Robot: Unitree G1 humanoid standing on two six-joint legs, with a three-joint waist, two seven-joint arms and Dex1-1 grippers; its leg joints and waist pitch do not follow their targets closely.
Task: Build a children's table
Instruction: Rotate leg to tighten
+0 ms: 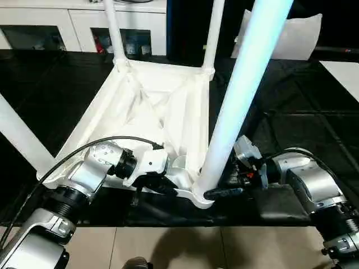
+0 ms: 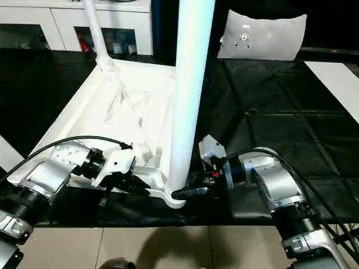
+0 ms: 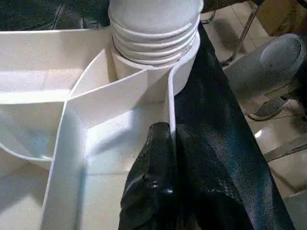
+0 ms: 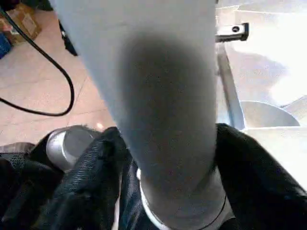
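Note:
The white tabletop (image 1: 140,106) lies underside up on a black mat, ribs showing. Two legs (image 1: 114,31) (image 1: 213,33) stand in its far corner sockets, and a third leg (image 1: 19,134) slants out at the near left. A fourth leg (image 1: 241,95) rises from the near right corner socket (image 3: 153,57). My right gripper (image 1: 221,192) is shut on this leg just above the socket, one black finger (image 4: 91,177) on each side of the tube (image 4: 163,96). My left gripper (image 1: 160,185) is shut on the tabletop's near rim (image 3: 170,105) beside that socket.
White cabinets (image 1: 73,25) with dark openings line the back wall. A white cushion (image 1: 291,36) lies at the back right of the black mat (image 1: 291,106). A white surface (image 1: 345,73) shows at the right edge. Tiled floor (image 1: 168,246) runs along the near side.

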